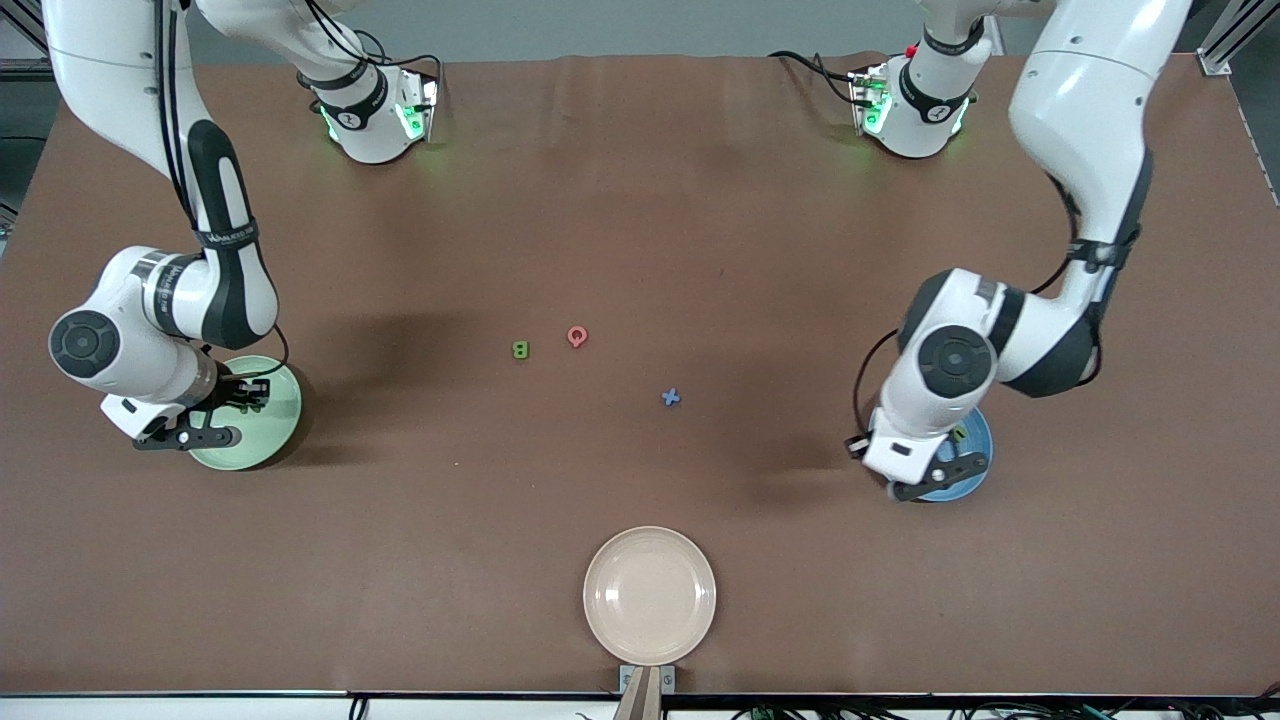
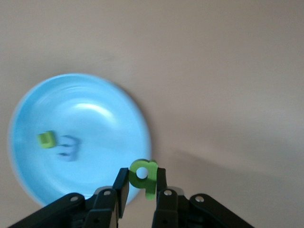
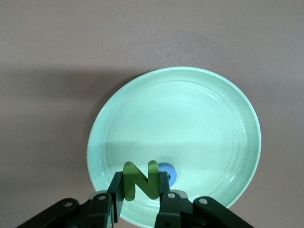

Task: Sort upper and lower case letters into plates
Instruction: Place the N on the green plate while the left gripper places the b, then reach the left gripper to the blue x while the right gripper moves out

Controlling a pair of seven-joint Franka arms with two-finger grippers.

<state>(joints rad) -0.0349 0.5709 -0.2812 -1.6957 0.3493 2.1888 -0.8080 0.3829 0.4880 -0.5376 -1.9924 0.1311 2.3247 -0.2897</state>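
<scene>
My right gripper (image 1: pixel 248 393) is over the pale green plate (image 1: pixel 283 418) and is shut on the green N (image 3: pixel 140 180). The blue G (image 3: pixel 168 173) lies in that plate (image 3: pixel 209 118). My left gripper (image 1: pixel 955 438) is over the rim of the blue plate (image 1: pixel 982 445) and is shut on the green b (image 2: pixel 143 175). The green u (image 2: pixel 46 139) and the blue m (image 2: pixel 68 146) lie in the blue plate (image 2: pixel 104 109). The green B (image 1: pixel 520 349), pink-red Q (image 1: pixel 577 336) and blue x (image 1: pixel 671 397) lie on the table's middle.
A cream-beige plate (image 1: pixel 650 595) sits empty at the table's edge nearest the front camera. The brown table (image 1: pixel 640 200) stretches between the two arm bases.
</scene>
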